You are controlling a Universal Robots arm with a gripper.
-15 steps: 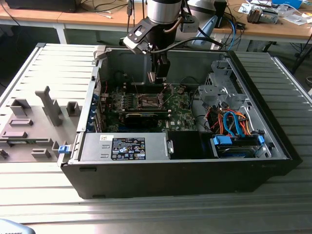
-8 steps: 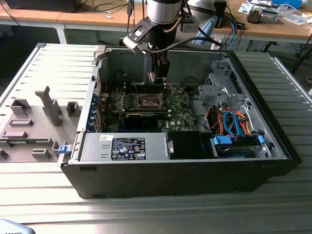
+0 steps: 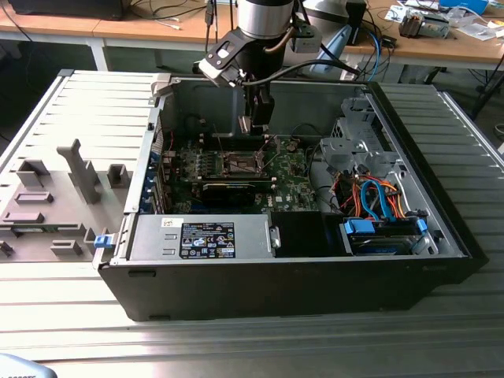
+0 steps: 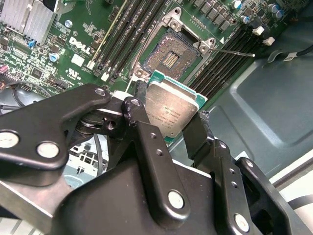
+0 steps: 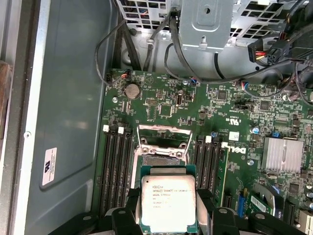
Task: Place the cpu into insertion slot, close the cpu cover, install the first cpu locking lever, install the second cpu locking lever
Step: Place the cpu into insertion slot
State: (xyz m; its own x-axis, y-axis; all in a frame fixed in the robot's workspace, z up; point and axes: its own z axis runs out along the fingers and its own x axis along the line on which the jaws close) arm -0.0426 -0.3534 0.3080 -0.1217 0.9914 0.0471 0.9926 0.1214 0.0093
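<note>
My gripper [image 3: 253,124] hangs inside the open computer case, shut on the cpu [image 4: 171,105]. The cpu is a small square chip with a pale silver face and a green edge [image 5: 167,202], clamped by its two opposite edges between the black fingers [image 4: 142,128]. It is held in the air above the insertion slot [image 4: 171,56], apart from it. The insertion slot [image 5: 160,157] is bare, with a dark centre, on the green circuit board [image 3: 295,177]. The cpu cover [image 5: 164,133] stands raised at one side of the slot. A thin locking lever [image 4: 234,51] sticks out beside the slot.
Black memory slots [image 5: 117,166] flank the socket on both sides. A long black card [image 3: 228,189], a labelled power supply [image 3: 209,239], a metal drive cage [image 3: 358,146] and orange and blue cables [image 3: 376,201] crowd the case. A grey fixture tray [image 3: 55,205] lies outside, at the exterior view's left.
</note>
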